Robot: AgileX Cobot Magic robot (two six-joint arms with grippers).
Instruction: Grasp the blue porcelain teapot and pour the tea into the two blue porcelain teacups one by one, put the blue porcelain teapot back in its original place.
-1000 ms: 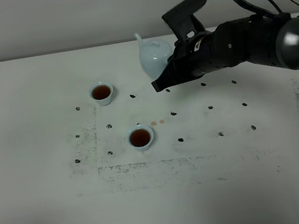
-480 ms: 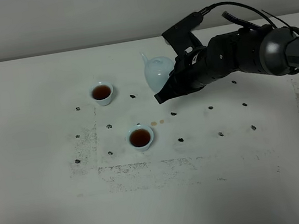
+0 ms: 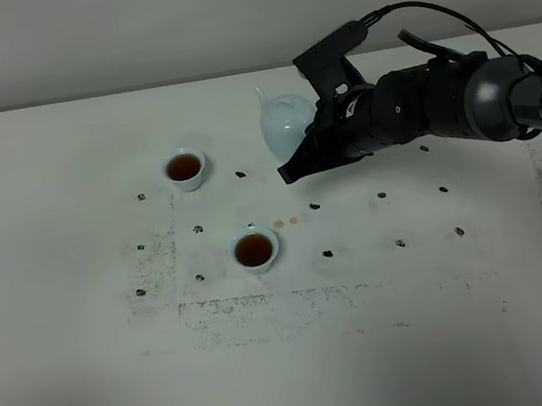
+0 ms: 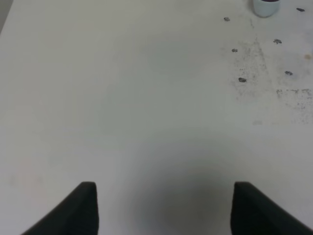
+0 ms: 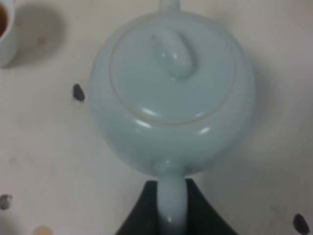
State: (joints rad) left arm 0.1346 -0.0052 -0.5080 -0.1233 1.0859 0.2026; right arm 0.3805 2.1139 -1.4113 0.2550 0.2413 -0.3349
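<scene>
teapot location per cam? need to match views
Exterior high: blue porcelain teapot upper centre, at the right claw.
Left wrist: not in it.
Right wrist: fills the frame, handle between the fingers.
Shared landmark: the far teacup beside it.

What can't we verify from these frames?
- Teapot handle and base contact: exterior high view, the right arm covers them.
- Right gripper jaws: right wrist view, cut off by the frame edge; only dark parts flank the handle.
- Tea left inside the teapot: its lid hides it.
- Left gripper: only its tips show.
</scene>
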